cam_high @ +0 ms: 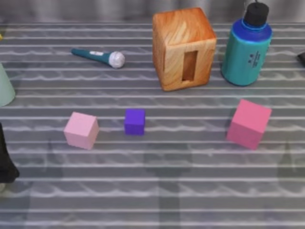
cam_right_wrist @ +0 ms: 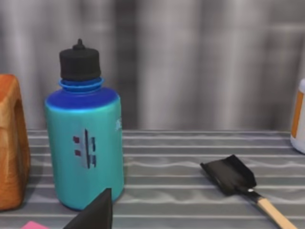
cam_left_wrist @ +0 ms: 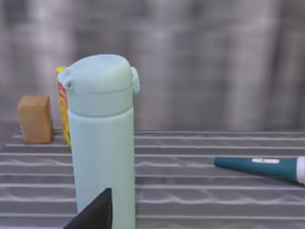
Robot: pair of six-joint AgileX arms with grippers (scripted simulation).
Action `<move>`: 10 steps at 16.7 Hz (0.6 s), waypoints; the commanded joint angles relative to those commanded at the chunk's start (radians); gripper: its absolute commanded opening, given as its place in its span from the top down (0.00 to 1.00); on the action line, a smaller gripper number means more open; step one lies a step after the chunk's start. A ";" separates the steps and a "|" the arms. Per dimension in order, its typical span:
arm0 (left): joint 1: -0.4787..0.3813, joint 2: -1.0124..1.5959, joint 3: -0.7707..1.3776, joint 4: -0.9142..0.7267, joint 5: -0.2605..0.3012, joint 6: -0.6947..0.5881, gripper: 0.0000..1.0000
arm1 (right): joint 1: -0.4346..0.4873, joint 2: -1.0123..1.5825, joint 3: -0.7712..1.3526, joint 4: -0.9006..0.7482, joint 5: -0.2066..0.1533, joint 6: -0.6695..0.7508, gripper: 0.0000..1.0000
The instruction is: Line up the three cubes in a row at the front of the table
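Three cubes sit apart across the middle of the striped table [cam_high: 190, 191]: a pale pink cube [cam_high: 81, 130] at the left, a small purple cube [cam_high: 135, 121] just right of it, and a larger hot pink cube [cam_high: 249, 124] far to the right. A corner of the hot pink cube [cam_right_wrist: 33, 225] shows in the right wrist view. My left arm [cam_high: 5, 164] is parked at the left edge, and one dark finger [cam_left_wrist: 97, 214] shows, with bare table beside it. My right arm is out of the top view; one of its fingers [cam_right_wrist: 97, 212] shows the same way. Neither gripper holds anything.
Behind the cubes stand an orange wood-grain block [cam_high: 183, 47] with a slot and a teal bottle [cam_high: 246, 47]. A teal microphone-like stick [cam_high: 97, 56] lies at the back left. A pale green flask [cam_high: 5, 86] stands at the left edge and a black shovel [cam_right_wrist: 228, 174] lies at the right.
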 joint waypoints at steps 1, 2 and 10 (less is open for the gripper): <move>0.000 0.000 0.000 0.000 0.000 0.000 0.00 | 0.000 0.000 0.000 0.000 0.000 0.000 0.00; 0.000 0.000 0.000 0.000 0.000 0.000 0.00 | 0.000 0.000 0.000 0.000 0.000 0.000 0.00; -0.098 0.371 0.363 -0.226 0.001 -0.085 0.00 | 0.000 0.000 0.000 0.000 0.000 0.000 0.00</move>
